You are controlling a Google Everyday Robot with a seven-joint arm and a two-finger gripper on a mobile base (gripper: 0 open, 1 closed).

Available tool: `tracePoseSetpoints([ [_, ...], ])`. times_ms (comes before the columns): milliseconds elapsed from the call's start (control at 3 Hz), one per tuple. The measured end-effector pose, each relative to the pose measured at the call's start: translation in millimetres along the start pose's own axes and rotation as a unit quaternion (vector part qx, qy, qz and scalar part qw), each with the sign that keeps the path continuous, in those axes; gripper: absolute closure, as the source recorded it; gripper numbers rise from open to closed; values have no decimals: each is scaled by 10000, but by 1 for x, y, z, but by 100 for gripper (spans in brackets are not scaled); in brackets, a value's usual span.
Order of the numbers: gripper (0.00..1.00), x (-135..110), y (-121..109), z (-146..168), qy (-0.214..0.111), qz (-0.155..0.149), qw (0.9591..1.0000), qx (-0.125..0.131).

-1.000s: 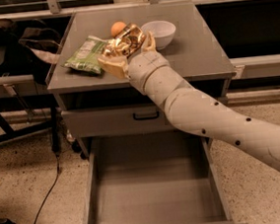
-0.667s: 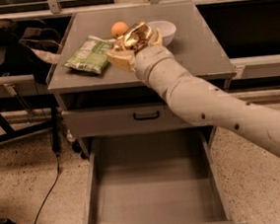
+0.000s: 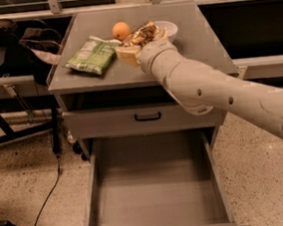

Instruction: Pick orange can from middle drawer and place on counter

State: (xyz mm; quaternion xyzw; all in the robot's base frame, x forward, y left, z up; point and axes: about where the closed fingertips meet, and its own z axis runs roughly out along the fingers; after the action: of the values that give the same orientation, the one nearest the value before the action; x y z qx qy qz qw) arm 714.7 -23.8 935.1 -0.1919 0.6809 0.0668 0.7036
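The orange can (image 3: 146, 33), shiny, golden and dented, is held in my gripper (image 3: 136, 44) over the back middle of the counter (image 3: 200, 49). The gripper is shut on the can, and its cream fingers (image 3: 127, 55) show just left of and below it. I cannot tell whether the can touches the counter. The can sits between the round orange fruit and the white bowl. My arm reaches in from the right across the cabinet's front. The middle drawer (image 3: 157, 198) is pulled open below, and its grey floor is bare.
A round orange fruit (image 3: 120, 30) lies just left of the can. A white bowl (image 3: 171, 28) stands just right of it. A green snack bag (image 3: 92, 54) lies on the counter's left. The upper drawer front (image 3: 107, 122) with a black handle is shut. A chair and cables are on the left.
My gripper has carried the can toward the back right of the counter, away from the green bag and closer to the white bowl.
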Motion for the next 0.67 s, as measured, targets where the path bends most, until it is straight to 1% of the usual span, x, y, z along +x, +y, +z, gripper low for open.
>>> tracePoseSetpoints([
  [333, 100, 15, -7, 8, 303, 75, 9995, 78],
  [667, 100, 32, -9, 10, 557, 181, 9982, 112],
])
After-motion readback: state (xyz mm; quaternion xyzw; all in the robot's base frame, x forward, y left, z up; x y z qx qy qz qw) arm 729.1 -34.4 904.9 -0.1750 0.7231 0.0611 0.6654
